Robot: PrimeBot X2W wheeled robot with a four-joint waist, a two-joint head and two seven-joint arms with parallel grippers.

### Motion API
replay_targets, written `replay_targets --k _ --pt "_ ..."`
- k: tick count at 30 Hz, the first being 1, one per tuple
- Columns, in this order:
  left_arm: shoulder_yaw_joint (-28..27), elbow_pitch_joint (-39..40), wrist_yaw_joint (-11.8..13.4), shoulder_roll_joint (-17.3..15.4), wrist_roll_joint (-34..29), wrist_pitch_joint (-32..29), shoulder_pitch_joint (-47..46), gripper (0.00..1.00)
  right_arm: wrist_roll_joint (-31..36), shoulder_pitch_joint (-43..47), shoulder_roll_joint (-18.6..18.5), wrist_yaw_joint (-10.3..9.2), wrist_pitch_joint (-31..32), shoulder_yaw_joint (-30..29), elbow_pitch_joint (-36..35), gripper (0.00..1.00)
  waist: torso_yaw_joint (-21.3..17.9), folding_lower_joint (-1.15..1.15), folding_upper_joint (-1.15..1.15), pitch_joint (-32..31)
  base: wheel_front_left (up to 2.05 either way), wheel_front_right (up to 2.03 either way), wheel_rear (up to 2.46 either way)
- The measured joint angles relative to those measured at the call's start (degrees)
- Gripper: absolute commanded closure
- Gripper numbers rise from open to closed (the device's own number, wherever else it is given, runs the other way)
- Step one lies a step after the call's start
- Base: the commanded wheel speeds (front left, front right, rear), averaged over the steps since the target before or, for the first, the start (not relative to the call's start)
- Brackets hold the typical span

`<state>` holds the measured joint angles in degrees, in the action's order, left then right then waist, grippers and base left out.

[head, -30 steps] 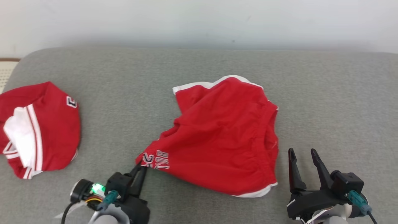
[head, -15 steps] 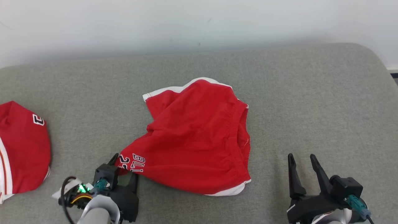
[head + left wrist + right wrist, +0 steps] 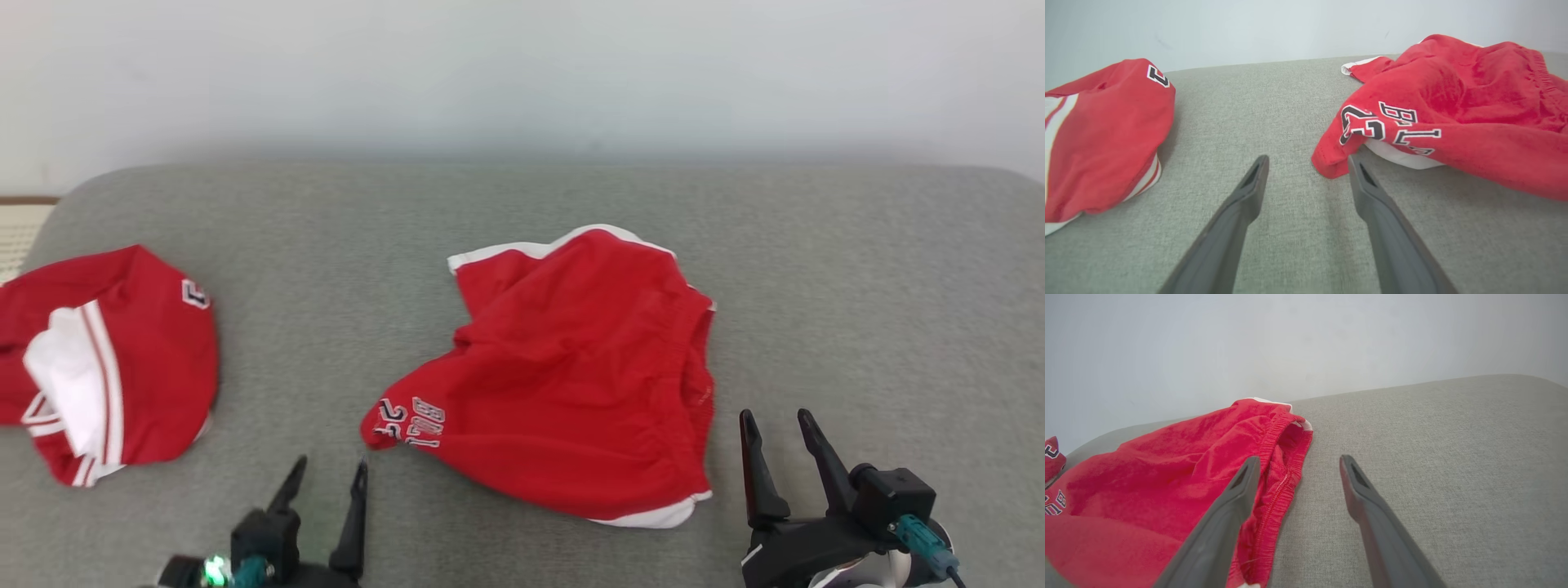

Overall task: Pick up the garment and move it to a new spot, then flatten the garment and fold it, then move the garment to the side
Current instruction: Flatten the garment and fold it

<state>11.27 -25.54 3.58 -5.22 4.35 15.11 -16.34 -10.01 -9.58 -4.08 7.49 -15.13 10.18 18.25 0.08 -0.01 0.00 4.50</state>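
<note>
Surface: grey upholstered pad, pale wall behind.
Garment: red shorts, white trim, crumpled mid-pad, lying free; printed corner points at the left tool.
Left tool: fingers apart, empty, tips just short of the printed corner; they don't touch it.
Right tool: fingers apart, empty, just beside the waistband side.
Other: second red garment, far left, well apart.
</note>
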Motion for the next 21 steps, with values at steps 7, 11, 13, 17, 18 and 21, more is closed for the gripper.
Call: replay_targets --k 7,11,13,17,18,21 --pt "-0.8 5.2 0.0 0.7 0.0 0.0 5.3 0.0 -0.4 -0.2 -1.0 0.0 0.0 0.7 1.3 0.0 3.8 0.0 0.0 -0.5 0.0 0.0 0.0" --pt "-1.4 7.2 -0.1 1.2 0.0 0.0 7.0 0.0 -0.5 -0.5 -1.3 0.0 0.0 0.6 3.2 0.0 6.5 0.0 0.0 -0.6 0.0 0.0 0.0" --pt "-1.4 7.4 -0.5 1.5 0.0 0.0 7.2 0.0 -0.6 -0.6 -1.5 0.0 0.0 0.5 4.3 0.0 7.7 0.0 0.0 -0.5 0.0 0.0 0.0" --pt "-1.8 7.7 -0.5 1.8 0.2 0.0 8.0 0.0 -0.8 -1.9 -1.5 0.0 0.0 0.6 7.3 0.0 9.8 0.0 0.0 0.1 0.0 0.0 0.0" --pt "-1.9 7.7 -0.7 1.8 0.2 0.0 8.2 0.0 -0.9 -1.9 -1.5 0.0 0.0 0.6 8.4 0.0 10.2 0.0 0.0 0.3 0.0 0.0 0.0" --pt "-2.0 8.0 -0.9 2.0 0.2 0.0 8.1 0.0 -1.4 -2.7 -1.4 0.0 0.0 0.6 11.6 0.0 10.9 0.0 0.0 1.1 0.0 0.0 0.0"
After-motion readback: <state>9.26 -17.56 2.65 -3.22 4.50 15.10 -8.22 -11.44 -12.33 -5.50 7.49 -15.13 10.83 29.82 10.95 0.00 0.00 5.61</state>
